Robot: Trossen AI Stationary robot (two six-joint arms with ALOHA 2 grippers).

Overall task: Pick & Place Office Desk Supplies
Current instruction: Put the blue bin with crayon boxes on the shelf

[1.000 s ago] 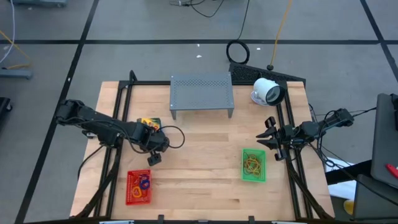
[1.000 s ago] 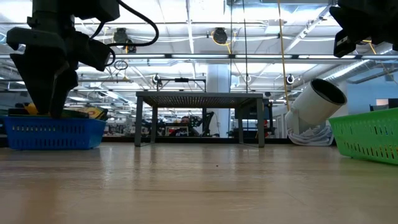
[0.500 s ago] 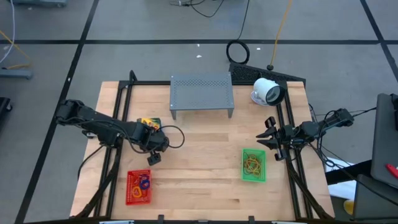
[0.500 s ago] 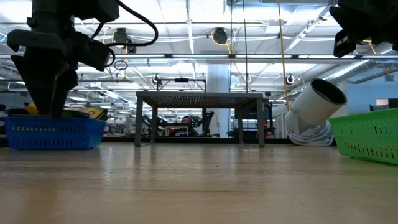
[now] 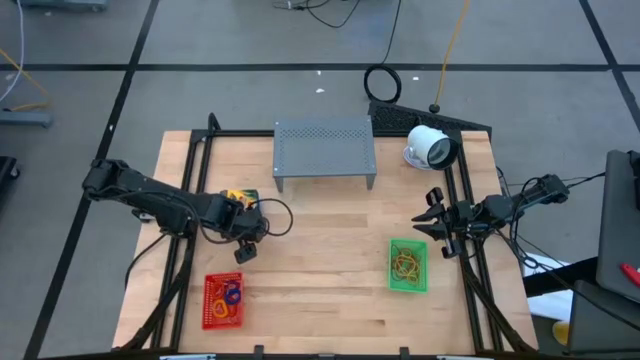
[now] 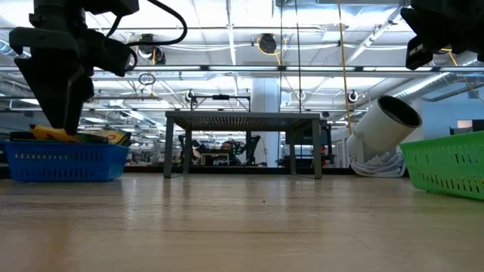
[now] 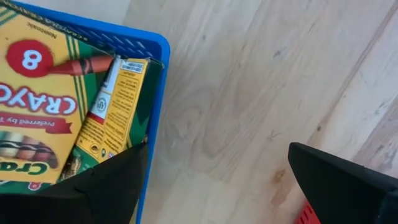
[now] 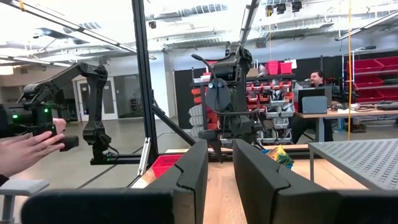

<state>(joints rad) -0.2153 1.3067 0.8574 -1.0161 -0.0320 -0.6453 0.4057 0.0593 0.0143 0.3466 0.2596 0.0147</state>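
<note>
left pincer (image 5: 243,243) wide open, empty | over blue basket (image 7: 157,87) edge

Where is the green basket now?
In the high view the green basket sits on the table's right side, near the front edge, just below the right gripper.

Blue basket (image 7: 155,118); yellow crayon packs (image 7: 43,87); green basket (image 5: 407,266); red basket (image 5: 223,301).

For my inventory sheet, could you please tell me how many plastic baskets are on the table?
3: blue basket by the left gripper, red basket at the front left, green basket at the front right. None appear hidden.
</note>
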